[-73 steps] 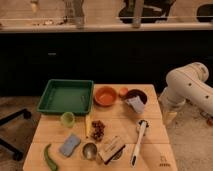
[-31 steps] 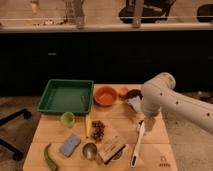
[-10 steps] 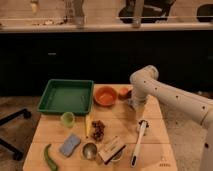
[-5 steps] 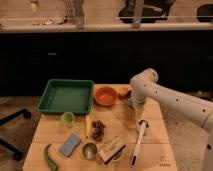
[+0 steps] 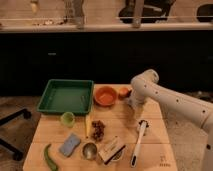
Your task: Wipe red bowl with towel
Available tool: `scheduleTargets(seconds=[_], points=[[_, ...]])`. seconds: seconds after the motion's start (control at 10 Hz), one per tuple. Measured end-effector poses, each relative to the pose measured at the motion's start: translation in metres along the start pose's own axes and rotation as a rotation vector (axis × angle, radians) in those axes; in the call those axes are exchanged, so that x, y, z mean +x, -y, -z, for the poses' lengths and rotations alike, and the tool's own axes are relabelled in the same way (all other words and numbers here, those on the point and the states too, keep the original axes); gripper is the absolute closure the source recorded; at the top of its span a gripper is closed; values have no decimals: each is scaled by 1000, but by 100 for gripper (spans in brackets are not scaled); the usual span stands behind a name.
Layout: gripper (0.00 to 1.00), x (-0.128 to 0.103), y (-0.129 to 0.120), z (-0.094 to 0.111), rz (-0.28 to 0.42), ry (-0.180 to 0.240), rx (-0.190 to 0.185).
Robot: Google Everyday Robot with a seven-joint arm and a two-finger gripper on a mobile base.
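Note:
The red bowl [image 5: 106, 95] sits upright at the back of the wooden table [image 5: 155, 150], right of the green tray. A small orange thing [image 5: 124, 91] lies just right of it. My white arm reaches in from the right and bends down, with the gripper [image 5: 134, 107] low over the table just right of the bowl and apart from it. I cannot make out a towel in this view. The arm hides what stands under it.
A green tray [image 5: 66, 96] is at the back left. A green cup [image 5: 67, 118], a blue sponge [image 5: 70, 145], a green vegetable [image 5: 49, 157], a metal cup [image 5: 89, 150], a brown cluster [image 5: 97, 130], a boxed item [image 5: 112, 149] and a white brush [image 5: 138, 142] lie nearer the front.
The arm has swung in from the right side over the table's back right. In the last second it shifted only slightly beside the red bowl. The objects on the table have not moved.

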Motion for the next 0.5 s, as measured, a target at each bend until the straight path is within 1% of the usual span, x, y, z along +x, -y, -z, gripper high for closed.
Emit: scheduleTargets(seconds=[0.2, 0.3, 0.5], points=[[20, 1, 3, -2, 1, 17, -3], [27, 3, 5, -3, 1, 36, -4], [47, 6, 5, -3, -6, 66, -11]])
